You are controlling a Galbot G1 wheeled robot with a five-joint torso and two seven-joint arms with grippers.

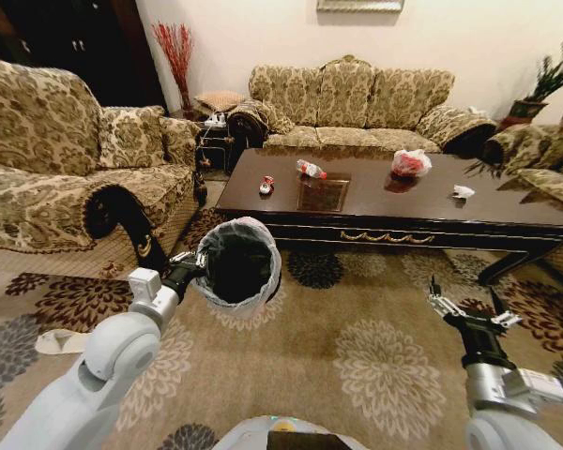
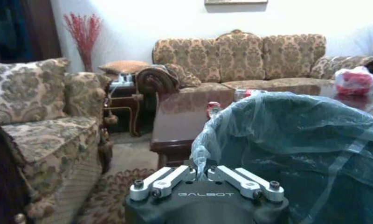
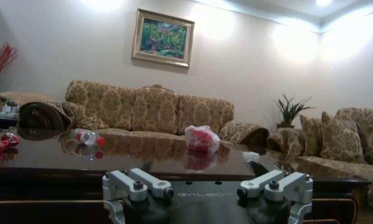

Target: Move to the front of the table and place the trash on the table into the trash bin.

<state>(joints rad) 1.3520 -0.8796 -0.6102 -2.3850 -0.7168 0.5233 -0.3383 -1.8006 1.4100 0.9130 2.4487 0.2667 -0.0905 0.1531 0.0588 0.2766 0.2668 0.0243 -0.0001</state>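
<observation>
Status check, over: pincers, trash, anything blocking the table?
Left pincer shut on bin liner rim, right pincer open, empty. Four trash items on table. Nothing blocking.

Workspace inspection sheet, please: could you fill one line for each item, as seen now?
Surface: glossy dark table, ahead of the robot.
Job's things: on the table, crushed can, bottle, red-and-white bag, paper scrap; trash bin held up off the carpet.
Clutter: small items on the side table.
Grippers: left tool shut on the trash bin's liner rim; right tool open, empty, short of the table.
Cables: white cords at the side table.
Surroundings: patterned sofas, floral carpet, plant.
</observation>
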